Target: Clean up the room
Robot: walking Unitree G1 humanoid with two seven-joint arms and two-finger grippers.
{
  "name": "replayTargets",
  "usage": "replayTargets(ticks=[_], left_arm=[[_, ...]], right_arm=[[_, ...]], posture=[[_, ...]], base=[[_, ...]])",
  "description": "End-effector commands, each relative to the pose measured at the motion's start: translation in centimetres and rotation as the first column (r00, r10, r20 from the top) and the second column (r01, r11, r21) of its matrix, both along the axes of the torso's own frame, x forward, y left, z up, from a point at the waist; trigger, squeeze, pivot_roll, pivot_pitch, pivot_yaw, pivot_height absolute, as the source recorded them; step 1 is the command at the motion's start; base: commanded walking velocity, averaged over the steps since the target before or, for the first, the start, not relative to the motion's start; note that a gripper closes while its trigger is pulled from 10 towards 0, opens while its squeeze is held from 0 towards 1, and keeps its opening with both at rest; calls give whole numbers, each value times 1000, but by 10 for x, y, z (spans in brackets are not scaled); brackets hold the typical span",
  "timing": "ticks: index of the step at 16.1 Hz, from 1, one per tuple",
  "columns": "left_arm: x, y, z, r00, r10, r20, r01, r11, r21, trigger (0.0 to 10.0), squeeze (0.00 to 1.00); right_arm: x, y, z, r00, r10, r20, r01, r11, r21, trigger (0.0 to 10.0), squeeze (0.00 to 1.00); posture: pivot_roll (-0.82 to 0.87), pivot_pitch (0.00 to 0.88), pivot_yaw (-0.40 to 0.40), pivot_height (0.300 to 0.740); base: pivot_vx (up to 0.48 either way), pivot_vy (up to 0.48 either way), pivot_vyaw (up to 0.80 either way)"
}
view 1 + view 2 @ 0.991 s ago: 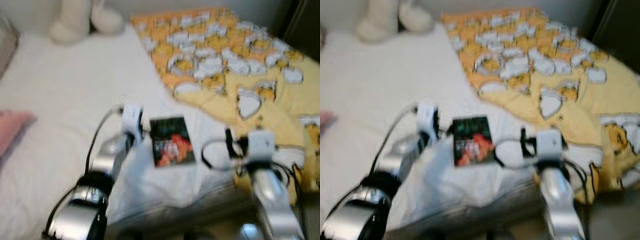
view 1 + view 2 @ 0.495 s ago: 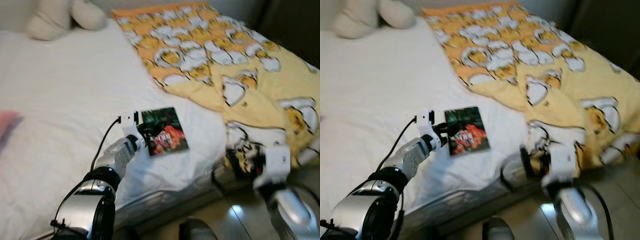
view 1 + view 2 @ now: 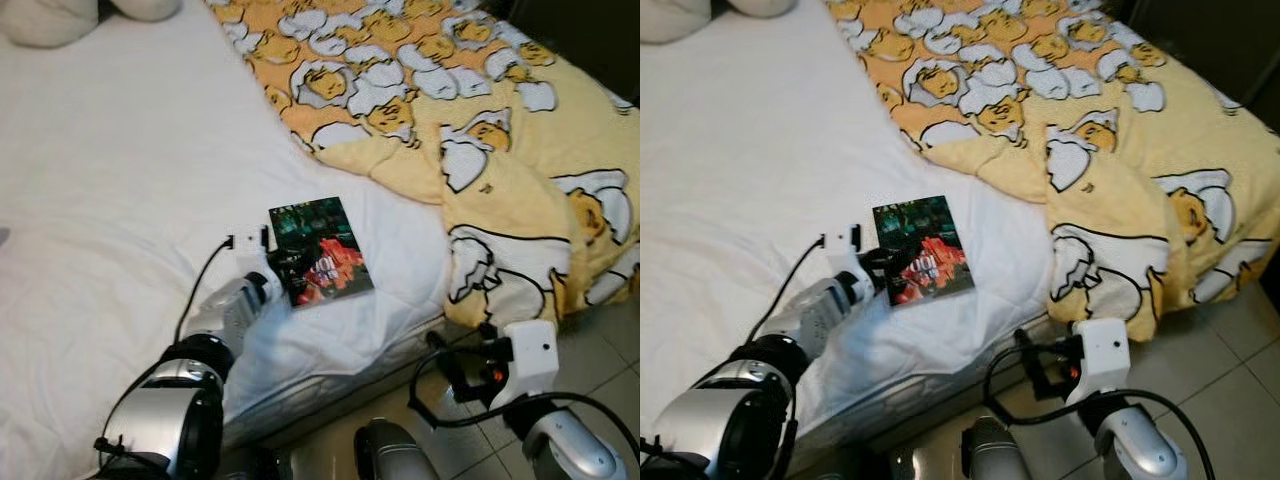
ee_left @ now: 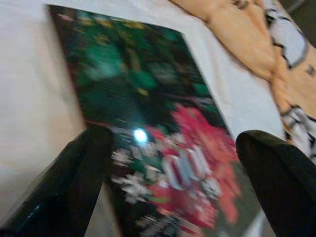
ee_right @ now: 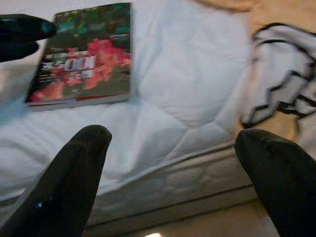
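- Left gripper [image 3: 283,268] is reaching out over the bed, its two black fingers spread wide on either side of the near left corner of the book [image 3: 320,250]. It's got nothing clamped. From the left wrist view the cover sits right between the fingers [image 4: 79,173], but I can't tell if a pad is touching it.
- The book lies flat on the white mattress [image 3: 120,170], just ahead of the gripper and near the bed's edge, dark green and red cover facing up.
- To do this grab well, I'd say one finger has to get under the cover edge, since a thin flat book on soft bedding won't give much to pinch. Pressing into the mattress a bit, or sliding the book toward the edge so it overhangs, would probably help.
- Beyond the book, to the gripper's right, the yellow blanket [image 3: 520,190] is bunched up and hangs over the side. It's close enough to snag if the book gets dragged that way.
- Right gripper [image 3: 1035,375] hangs low off the bed over the tiled floor [image 3: 600,340], fingers wide apart and empty in the right wrist view [image 5: 170,177].
- Versus a second ago: the right arm was up over the bed edge near the book and has dropped down since, while the left gripper has also come down beside the book. The camera has shifted too, and the blur is gone.
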State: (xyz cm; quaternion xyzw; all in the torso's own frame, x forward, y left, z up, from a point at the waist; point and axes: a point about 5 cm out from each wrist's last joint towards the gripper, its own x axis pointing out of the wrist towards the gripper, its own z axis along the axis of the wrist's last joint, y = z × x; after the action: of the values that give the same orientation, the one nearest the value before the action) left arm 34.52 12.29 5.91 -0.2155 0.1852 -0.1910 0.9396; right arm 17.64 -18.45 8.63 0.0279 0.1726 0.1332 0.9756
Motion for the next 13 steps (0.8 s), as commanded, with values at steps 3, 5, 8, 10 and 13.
replayTargets(ticks=[3, 5, 8, 10, 13], left_arm=[[-4, 0, -7, 1000, 5, -27, -5, 1000, 3, 10000, 0], [-5, -1, -8, 999, 5, -32, -5, 1000, -1, 10000, 0], [-6, -11, -10, 998, -4, -59, -1, 997, -71, 10000, 0], [-12, -30, -14, 994, -76, -76, 68, 992, -109, 10000, 0], [-19, -48, -18, 983, -158, -92, 153, 986, -65, 10000, 0]], right_arm=[[-10, 9, 6, 995, 95, -17, -95, 995, 27, 10000, 0], [-12, 8, 7, 993, 118, -27, -117, 993, 24, 10000, 0], [-14, 10, 7, 991, 129, -38, -128, 991, 31, 10000, 0], [-17, 14, 6, 990, 135, -46, -133, 990, 42, 10000, 0], [-18, 18, 5, 988, 143, -51, -141, 989, 49, 10000, 0]], posture=[[-387, 220, 3, 703], [-389, 224, 0, 703], [-392, 226, 0, 703], [-396, 225, 1, 703], [-393, 215, 9, 703]], base=[[0, 0, 0], [0, 0, 0], [0, 0, 0], [0, 0, 0], [0, 0, 0]])
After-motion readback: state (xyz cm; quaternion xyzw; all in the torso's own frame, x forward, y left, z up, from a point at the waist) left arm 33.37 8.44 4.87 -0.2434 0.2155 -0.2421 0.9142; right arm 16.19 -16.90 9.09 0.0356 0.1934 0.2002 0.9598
